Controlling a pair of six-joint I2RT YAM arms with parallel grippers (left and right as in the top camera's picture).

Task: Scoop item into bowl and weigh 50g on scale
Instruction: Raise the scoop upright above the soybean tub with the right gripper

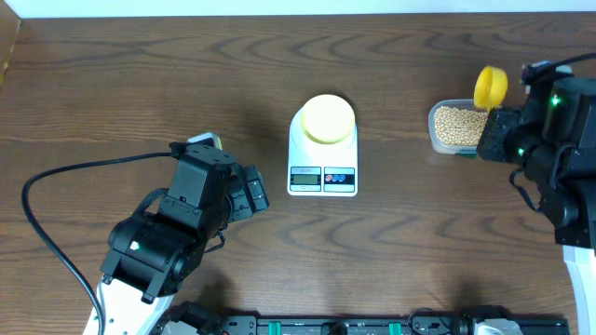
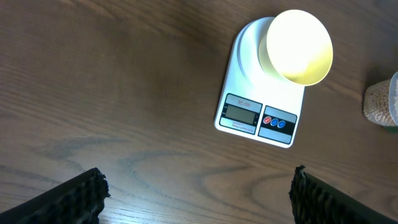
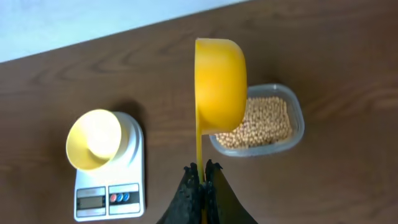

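The dark wood-grain table [image 1: 140, 84] takes up pretty much the whole shot. The left arm is parked at the near left. Its left gripper [image 2: 199, 190] is spread wide with nothing between the fingers, hanging over bare wood and facing the scale. The right arm is over on the right side. The right gripper [image 3: 203, 174] is pinched tight on the thin handle of a bright yellow scoop [image 3: 221, 84], whose cup is tipped on its side over the tub. The white scale [image 1: 322, 163] sits mid-table, with its display and three coloured buttons on the near edge. The clear plastic tub [image 1: 433, 130] is well off to the right of it. The pale yellow bowl [image 1: 328, 118] sits on the far part of the scale. The beans [image 1: 458, 123], small, tan and round, are piled in the tub.
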